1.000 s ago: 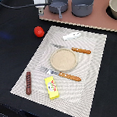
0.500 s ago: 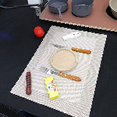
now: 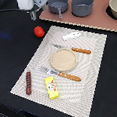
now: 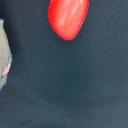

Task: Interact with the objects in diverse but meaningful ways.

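On the dark tabletop (image 3: 14, 53), just off the woven placemat's (image 3: 95, 66) far corner at the exterior view's left: red tomato-like ball (image 3: 39, 31), lying free. Gripper (image 3: 36, 15) is hovering above and slightly beyond it; it is wide open. In the wrist view the ball (image 4: 68, 18) is showing elongated, sitting off-centre at the frame edge.

Plate (image 3: 62, 59) central on mat (image 3: 95, 66); packet (image 3: 52, 87) and stick (image 3: 28, 82) nearer; ball (image 3: 39, 31) off mat, exterior view's left.
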{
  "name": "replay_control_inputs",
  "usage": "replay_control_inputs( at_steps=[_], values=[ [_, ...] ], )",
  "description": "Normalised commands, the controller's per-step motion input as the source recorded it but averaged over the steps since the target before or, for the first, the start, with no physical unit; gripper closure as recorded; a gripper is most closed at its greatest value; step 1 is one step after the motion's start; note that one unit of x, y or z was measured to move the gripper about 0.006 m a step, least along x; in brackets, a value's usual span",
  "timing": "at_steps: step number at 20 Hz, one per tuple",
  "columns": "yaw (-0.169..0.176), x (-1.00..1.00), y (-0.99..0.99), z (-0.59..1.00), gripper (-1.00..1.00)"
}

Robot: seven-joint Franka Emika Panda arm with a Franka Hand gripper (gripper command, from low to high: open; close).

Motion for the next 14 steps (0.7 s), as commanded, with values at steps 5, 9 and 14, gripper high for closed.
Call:
replay_control_inputs(
  at_steps=[5, 9, 14],
  values=[
    [-0.034, -0.17, -0.09, -0.35, -1.0],
    [-0.033, -0.18, -0.07, -0.46, -1.0],
    [-0.064, -0.14, -0.04, -0.43, -1.0]
  ],
)
